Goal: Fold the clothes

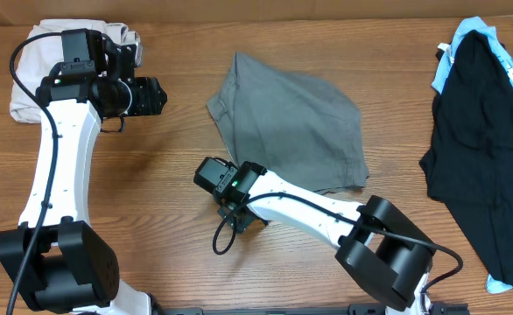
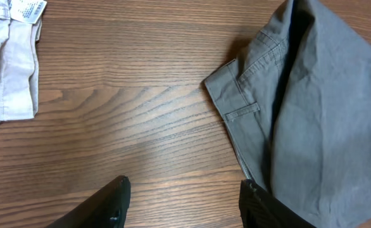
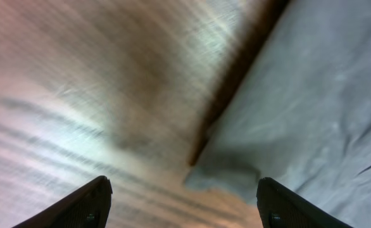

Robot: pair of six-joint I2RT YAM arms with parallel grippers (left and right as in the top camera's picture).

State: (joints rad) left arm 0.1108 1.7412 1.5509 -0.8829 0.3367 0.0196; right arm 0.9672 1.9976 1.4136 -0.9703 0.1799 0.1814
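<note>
Well, grey shorts (image 1: 291,122) lie mid-surface, loosely doubled over, with the waistband corner toward the left. The beige garment (image 1: 29,79) sits far left and the black garment (image 1: 484,131) far right, both well apart from them.

Right pincer (image 3: 183,185): fingers spread, nothing held, beside the shorts' near-left corner. Its wrist view is blurred, so I can't judge the height above the surface (image 1: 151,201).

Left pincer (image 2: 185,202): also spread and empty, up by the beige garment, not touching the shorts.

Risks as I see them:
- The right pincer may close short of the corner and nip only wood, or only the top layer, so the fold peels apart.
- Nothing pins the cloth, so a pull would likely drag the whole garment instead of folding it.
- The upper layer already gapes near the waistband, so a lift could trap a crease.
</note>
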